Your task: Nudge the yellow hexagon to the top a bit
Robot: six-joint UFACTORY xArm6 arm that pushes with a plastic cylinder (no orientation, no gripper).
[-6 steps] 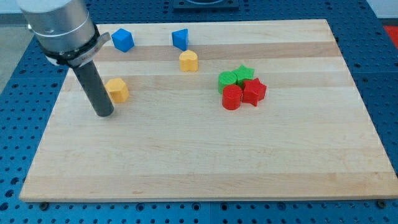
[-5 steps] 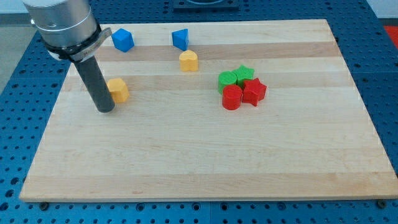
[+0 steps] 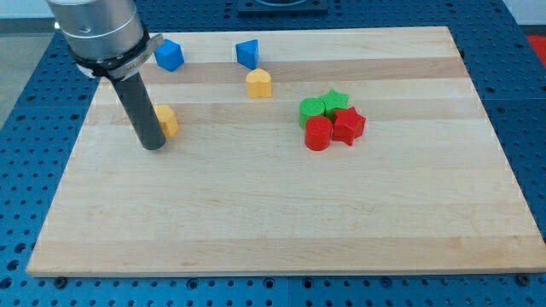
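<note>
Yellow marked the task's block: the yellow hexagon [image 3: 167, 120] sat in the upper left of the frame on the pale wooden tabletop [image 3: 281, 222], partly hidden behind the dark rod. My tip [image 3: 153, 147] rested on the wood just below and slightly left of that block, so close that I cannot tell whether they touched. No claw was fitted to the arm, so nothing was open, closed or gripped.

Further up, near the top edge, lay a blue block [image 3: 169, 55] and a second blue block [image 3: 247, 53], well apart from each other. A yellow heart [image 3: 258, 83] sat just below the second one. Right of centre, a green block [image 3: 312, 108], a green star [image 3: 335, 101], a red cylinder [image 3: 318, 134] and a red star [image 3: 348, 125] huddled together, touching.
</note>
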